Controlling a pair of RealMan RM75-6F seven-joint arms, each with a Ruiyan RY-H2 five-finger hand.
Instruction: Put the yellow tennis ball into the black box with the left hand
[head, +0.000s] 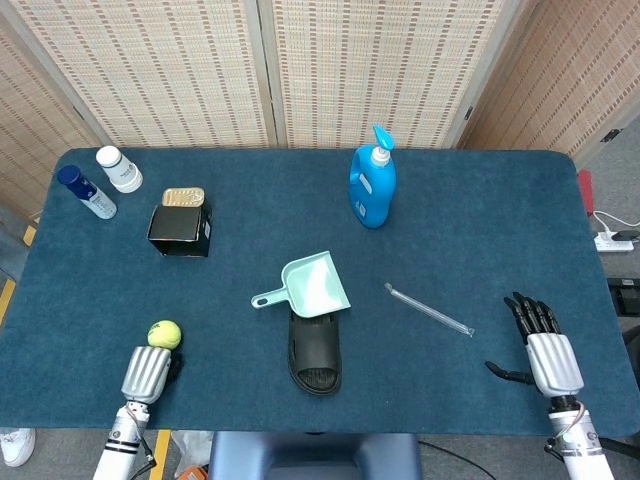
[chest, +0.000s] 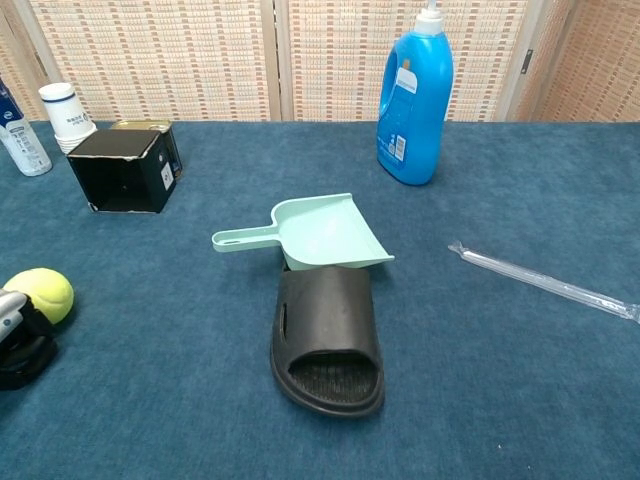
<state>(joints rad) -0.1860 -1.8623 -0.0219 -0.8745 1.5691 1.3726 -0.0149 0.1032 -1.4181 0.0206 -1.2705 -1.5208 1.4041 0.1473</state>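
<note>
The table (head: 480, 220) is covered in dark blue cloth and fills most of both views. On its far side, right of centre, a blue bottle (head: 372, 185) stands upright. Near the middle lies a black slipper (head: 315, 352), and a pale green dustpan (head: 312, 284) rests just beyond it, its near edge touching or overlapping the slipper's heel end and its handle pointing to the left.

The box (head: 180, 229) sits at the far left, lying with its dark opening facing the chest camera (chest: 120, 170); a gold-topped tin (head: 183, 197) sits just behind it, touching or nearly so. Further left stand a stack of white paper cups and a blue-capped bottle (head: 86, 192), close together.

The right hand (head: 540, 345) rests at the table's near right edge, holding nothing, with its dark fingers (head: 530, 315) stretched forward and apart and the thumb out to the side. To its left, well apart from it, a clear plastic tube (head: 430, 309) lies at a slant.

The left hand (head: 150, 372) is at the near left edge, just on the near side of the ball (head: 164, 334). In the chest view the hand (chest: 22, 340) shows at the frame's left edge, with its dark fingers (chest: 30, 350) curled low beside the ball (chest: 42, 295) and seemingly touching it. I cannot tell whether they are clamped on it. The ball lies on the cloth, well apart from the box.
</note>
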